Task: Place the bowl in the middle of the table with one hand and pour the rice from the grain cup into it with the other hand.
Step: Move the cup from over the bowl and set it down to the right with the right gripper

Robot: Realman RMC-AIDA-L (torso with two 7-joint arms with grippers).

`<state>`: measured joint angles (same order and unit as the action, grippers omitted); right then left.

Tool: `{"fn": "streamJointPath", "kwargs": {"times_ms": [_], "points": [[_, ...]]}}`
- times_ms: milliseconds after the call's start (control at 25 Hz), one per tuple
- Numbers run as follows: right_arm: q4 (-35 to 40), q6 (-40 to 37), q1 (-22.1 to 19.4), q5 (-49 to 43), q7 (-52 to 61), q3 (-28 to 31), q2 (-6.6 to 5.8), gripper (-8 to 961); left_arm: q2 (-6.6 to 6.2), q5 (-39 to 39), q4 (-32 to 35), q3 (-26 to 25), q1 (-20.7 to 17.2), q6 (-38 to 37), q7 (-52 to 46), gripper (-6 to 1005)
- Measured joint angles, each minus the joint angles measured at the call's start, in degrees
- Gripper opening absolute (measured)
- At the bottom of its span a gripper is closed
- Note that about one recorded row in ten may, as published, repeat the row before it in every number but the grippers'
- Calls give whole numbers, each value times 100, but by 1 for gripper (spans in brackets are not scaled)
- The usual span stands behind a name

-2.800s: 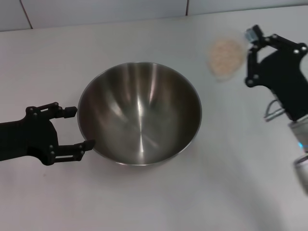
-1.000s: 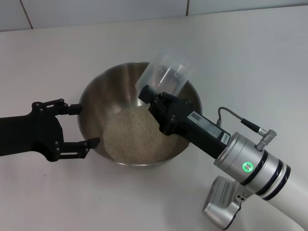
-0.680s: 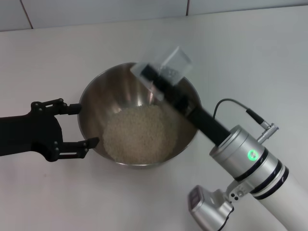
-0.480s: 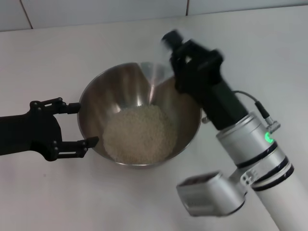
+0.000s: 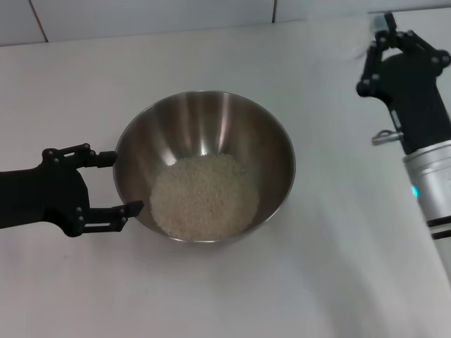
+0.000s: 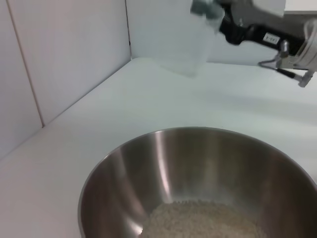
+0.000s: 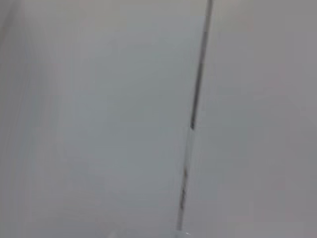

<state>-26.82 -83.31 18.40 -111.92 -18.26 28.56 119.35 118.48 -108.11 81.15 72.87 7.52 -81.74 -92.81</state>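
The steel bowl [image 5: 211, 116] stands in the middle of the white table [image 5: 211, 296] with a heap of rice [image 5: 204, 196] in its bottom. My left gripper [image 5: 120, 183] is open just outside the bowl's left rim, its two fingers spaced along it. My right gripper [image 5: 371, 53] is up at the far right, away from the bowl. In the left wrist view it [image 6: 210, 10] holds the clear grain cup [image 6: 185, 42], which looks empty and blurred, above the table beyond the bowl [image 6: 163, 158] and rice [image 6: 198, 220]. The right wrist view shows only blurred white surfaces.
A white tiled wall [image 5: 141, 14] runs along the table's far edge. The right arm's silver forearm [image 5: 433, 183] reaches in along the right side.
The right gripper tipped the cup over the bowl, then swung up and away to the far right with it. The rice is now in the bowl. The left gripper stayed put.
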Motion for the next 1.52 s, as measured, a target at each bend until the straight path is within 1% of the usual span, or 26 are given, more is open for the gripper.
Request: {"fn": "streamJointPath", "kwargs": {"times_ms": [40,160,200,240,320,360,400,440,600,760,920,1080,1280,1520], "points": [[0,0,0,0,0,0,0,45,0,0,0,0,0,0,0,859],[691,309,172,7,1006,30,15,47,0,0,3,5,-7,0,0,859],[979,684,300,5,1486,10,14,47,0,0,4,7,-6,0,0,859],[979,684,300,5,1486,10,14,48,0,0,4,7,-6,0,0,859],[1335,1183,511,-24,1831,-87,21,49,0,-1,6,22,12,0,0,859],[1335,1183,511,-24,1831,-87,21,50,0,-1,6,22,12,0,0,859],[1386,1492,602,-34,1854,-182,25,51,0,-7,6,46,21,0,0,859],[1386,1492,602,-34,1854,-182,25,51,0,-7,6,46,21,0,0,859],[1404,2105,837,-43,1823,-465,31,54,6,-38,6,94,34,5,0,859],[1398,2316,935,-47,1799,-572,33,57,9,-40,4,131,30,36,0,859],[1423,2752,1049,-62,1799,-584,28,59,9,-43,-31,135,31,47,0,860],[1422,2825,1031,-109,1799,-589,25,62,9,-43,-41,143,36,51,0,860],[1298,2556,764,-176,1799,-602,29,65,9,-56,-52,150,39,53,0,860],[1281,2546,618,-192,1799,-588,28,239,3,-65,-79,150,40,52,0,860]]}}
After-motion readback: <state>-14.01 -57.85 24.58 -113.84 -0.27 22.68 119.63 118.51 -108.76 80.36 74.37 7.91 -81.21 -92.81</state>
